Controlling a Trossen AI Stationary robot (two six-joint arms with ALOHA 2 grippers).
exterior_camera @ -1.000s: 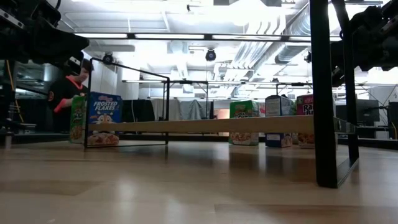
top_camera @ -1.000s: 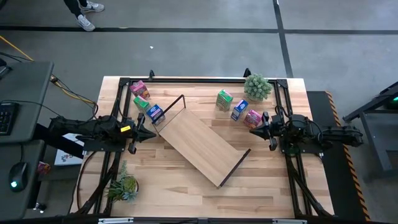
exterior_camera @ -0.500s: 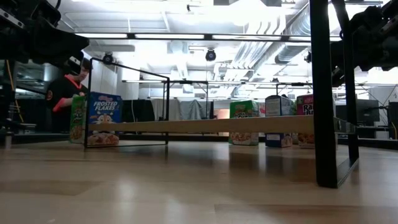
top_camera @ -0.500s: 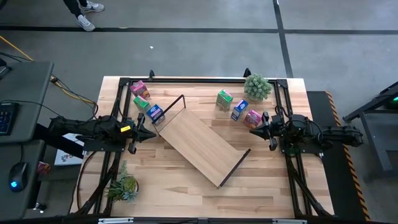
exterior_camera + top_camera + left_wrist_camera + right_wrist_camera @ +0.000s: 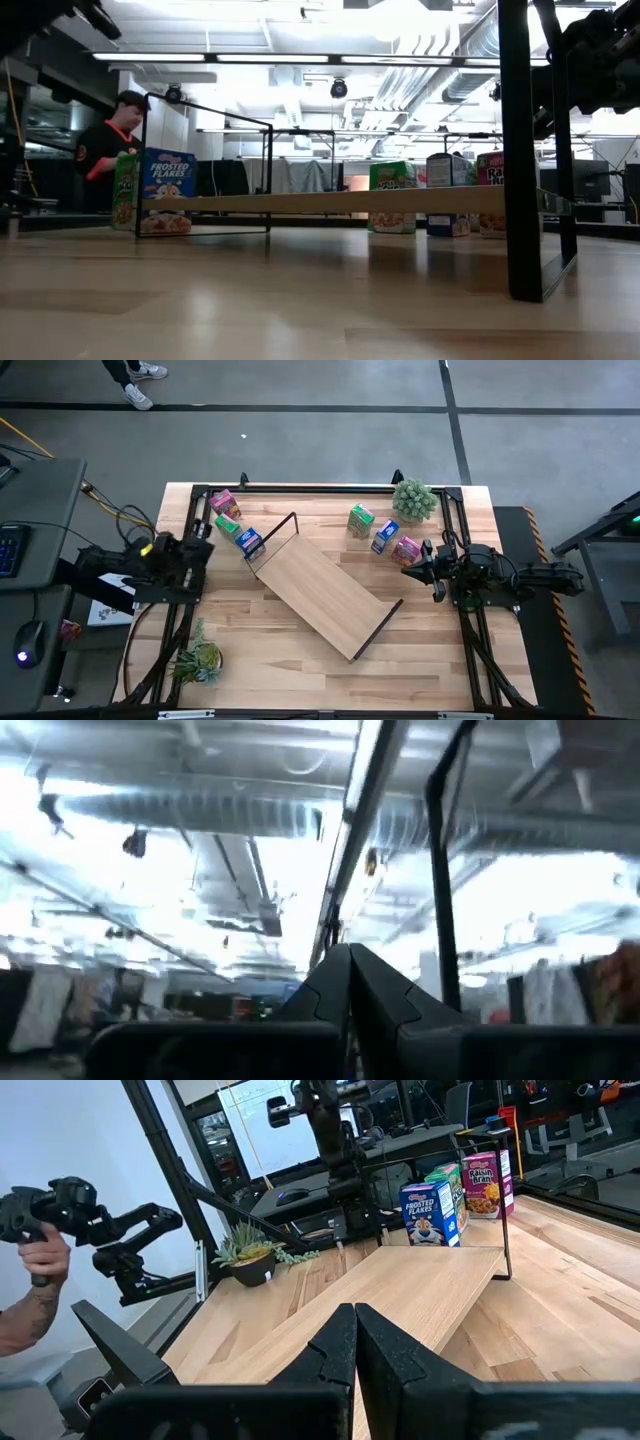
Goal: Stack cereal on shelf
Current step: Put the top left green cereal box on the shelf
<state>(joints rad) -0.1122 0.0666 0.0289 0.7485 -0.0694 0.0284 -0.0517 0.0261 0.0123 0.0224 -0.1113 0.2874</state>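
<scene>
The shelf (image 5: 320,595), a light-wood board with dark rod frames at both short ends, lies diagonally mid-table, standing on those frames (image 5: 520,280). Pink (image 5: 224,502), green (image 5: 227,525) and blue (image 5: 249,542) cereal boxes stand on the table by its far-left end. Green (image 5: 361,520), blue (image 5: 385,536) and pink (image 5: 406,550) boxes stand far right. My left gripper (image 5: 200,538) is shut at the table's left edge, tipped upward (image 5: 348,952). My right gripper (image 5: 408,568) is shut just near of the pink box, touching nothing (image 5: 355,1312).
A potted plant (image 5: 414,500) stands at the far right corner, another (image 5: 200,658) at the near left. Dark frame rails (image 5: 300,488) run along the table edges. A person (image 5: 110,140) stands beyond the table; a hand holds a control handle (image 5: 45,1230).
My left arm has drawn back toward the table's left edge and tipped its gripper upward, away from the blue box near the shelf's far end; it has mostly left the low view's upper left. The right arm, the shelf and the boxes have stayed put.
</scene>
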